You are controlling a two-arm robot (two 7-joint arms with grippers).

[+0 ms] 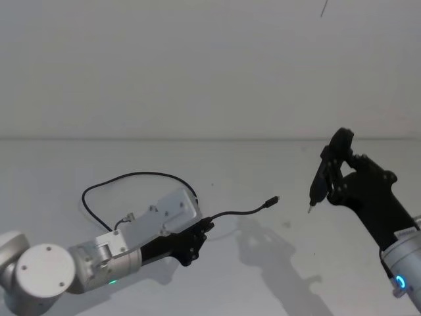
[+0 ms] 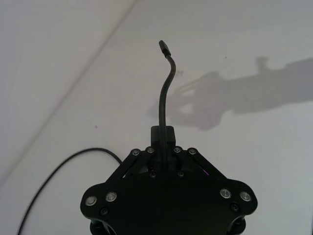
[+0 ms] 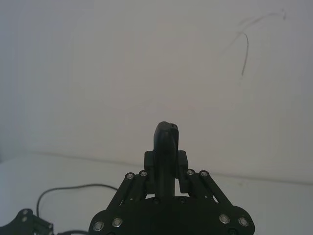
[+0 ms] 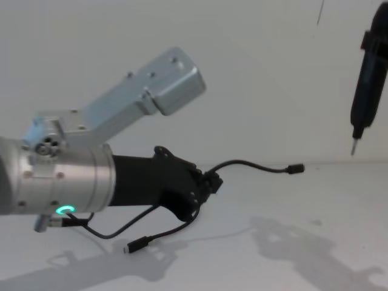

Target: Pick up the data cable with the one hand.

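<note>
Straight ahead of our left gripper (image 2: 163, 139), which is clamped on the data cable (image 2: 164, 93), the short end and its plug (image 2: 163, 46) jut along the gripper's axis. The slack loops behind. Our right gripper (image 1: 337, 172), closed on a pen tool (image 1: 317, 187), is well apart.

The data cable (image 1: 131, 175), a thin black cord with a small plug at each end, is pinched near one end in the closed jaws of the left gripper (image 1: 208, 226), a matte black angular hand. A short stretch arcs forward to a raised plug. The rest loops back beside the arm.
</note>
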